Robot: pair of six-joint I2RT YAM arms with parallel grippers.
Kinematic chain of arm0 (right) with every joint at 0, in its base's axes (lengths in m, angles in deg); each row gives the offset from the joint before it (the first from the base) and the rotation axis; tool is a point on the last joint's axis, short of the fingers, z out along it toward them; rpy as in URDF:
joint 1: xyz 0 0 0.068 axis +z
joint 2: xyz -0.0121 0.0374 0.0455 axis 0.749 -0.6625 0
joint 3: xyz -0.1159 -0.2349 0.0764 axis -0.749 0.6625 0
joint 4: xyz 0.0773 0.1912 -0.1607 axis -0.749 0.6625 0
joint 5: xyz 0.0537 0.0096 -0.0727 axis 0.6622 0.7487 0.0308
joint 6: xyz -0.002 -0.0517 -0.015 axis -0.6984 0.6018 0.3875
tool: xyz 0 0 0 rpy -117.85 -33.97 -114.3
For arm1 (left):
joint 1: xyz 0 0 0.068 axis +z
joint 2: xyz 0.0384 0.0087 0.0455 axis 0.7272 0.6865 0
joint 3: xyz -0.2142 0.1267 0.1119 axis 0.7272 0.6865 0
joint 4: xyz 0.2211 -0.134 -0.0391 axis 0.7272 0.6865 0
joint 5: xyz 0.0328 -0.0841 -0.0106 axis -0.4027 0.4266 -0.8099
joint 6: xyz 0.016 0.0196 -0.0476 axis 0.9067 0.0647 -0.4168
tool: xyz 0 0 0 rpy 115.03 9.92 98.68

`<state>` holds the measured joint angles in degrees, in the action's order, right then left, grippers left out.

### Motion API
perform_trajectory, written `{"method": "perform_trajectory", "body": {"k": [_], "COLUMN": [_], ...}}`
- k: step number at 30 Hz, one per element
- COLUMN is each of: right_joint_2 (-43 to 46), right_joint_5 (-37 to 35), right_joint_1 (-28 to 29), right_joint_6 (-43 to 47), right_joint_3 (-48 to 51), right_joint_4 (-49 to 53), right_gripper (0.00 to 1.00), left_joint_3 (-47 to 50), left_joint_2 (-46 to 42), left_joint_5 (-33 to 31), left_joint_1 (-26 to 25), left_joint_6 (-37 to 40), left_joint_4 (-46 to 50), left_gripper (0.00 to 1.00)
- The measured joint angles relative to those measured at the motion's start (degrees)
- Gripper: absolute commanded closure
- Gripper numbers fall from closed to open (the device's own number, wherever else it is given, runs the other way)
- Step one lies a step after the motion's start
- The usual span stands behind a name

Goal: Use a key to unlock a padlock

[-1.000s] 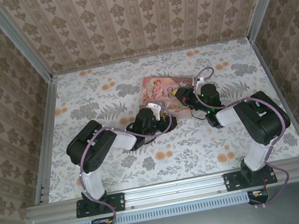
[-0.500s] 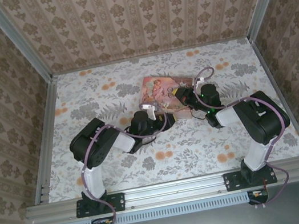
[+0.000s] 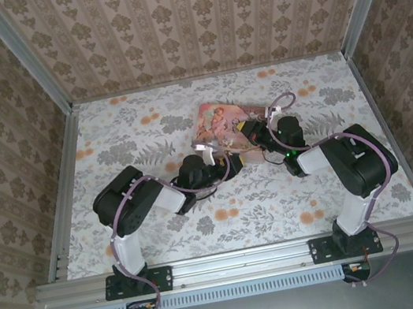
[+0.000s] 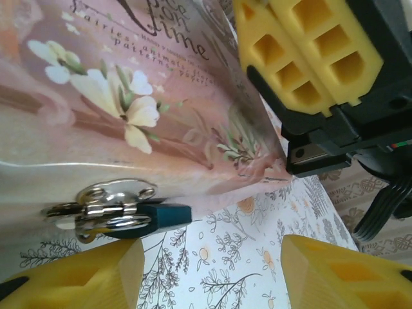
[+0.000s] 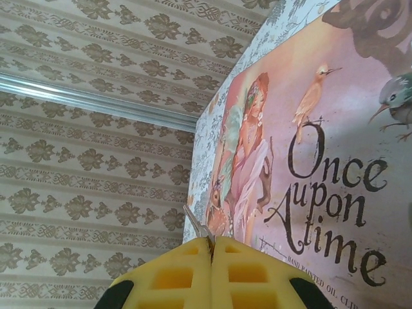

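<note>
1. Change: in the top view the left arm's wrist has drawn back a little, toward the left and the near edge. The right arm has barely shifted.
2. Left claw (image 4: 212, 264): yellow fingers spread, nothing between them, same gap as a second ago. It looks along the floral-patterned table (image 3: 131, 136) at the lock.
3. Small dark teal padlock (image 4: 161, 215): hangs from the metal clasp on the near side of the pink illustrated rectangular tin (image 4: 129, 77). A silvery ring and metal bits (image 4: 112, 209) are bunched at its left end. It is ahead of the left fingers and not touched by them.
4. Right claw (image 5: 211, 248): yellow fingers pressed together, pinching a thin silvery metal key (image 5: 196, 228) whose tip pokes out above them. It hovers over the tin, beyond the padlock.
5. Reading: the padlock is not yet gripped and the key is not in it, so unlocking has not begun. The pull-back looks like re-aiming. Likely next, the left claw closes on the padlock body to steady it for the key.
6. Risk: the padlock is small and hangs from the clasp and may swing when touched.
</note>
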<state>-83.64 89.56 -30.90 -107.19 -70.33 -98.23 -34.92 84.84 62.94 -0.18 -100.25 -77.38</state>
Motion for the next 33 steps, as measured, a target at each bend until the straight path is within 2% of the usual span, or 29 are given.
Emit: {"method": "perform_trajectory", "body": {"k": [18,22,28,33], "right_joint_2": [-0.44,-0.5,-0.55,-0.68], "right_joint_5": [0.42,0.44,0.44,0.48], "right_joint_1": [-0.24,-0.33,-0.33,-0.39], "right_joint_6": [-0.04,-0.2,-0.26,-0.79], "right_joint_3": [0.0,0.0,0.0,0.0], "right_joint_4": [-1.18,-1.22,-1.29,-1.66], "right_gripper": [1.0,1.0,1.0,1.0], "left_joint_3": [-1.44,-1.44,-1.46,-1.75], "left_joint_2": [6.36,6.64,7.5,8.09], "left_joint_5": [-2.16,-2.25,-2.25,-2.12], "left_joint_1": [1.57,1.66,1.95,2.29], "left_joint_6": [-2.78,-3.23,-3.8,-4.13], "left_joint_4": [-3.78,-4.42,-4.94,-4.98], "left_gripper": [0.41,0.45,0.6,0.67]}}
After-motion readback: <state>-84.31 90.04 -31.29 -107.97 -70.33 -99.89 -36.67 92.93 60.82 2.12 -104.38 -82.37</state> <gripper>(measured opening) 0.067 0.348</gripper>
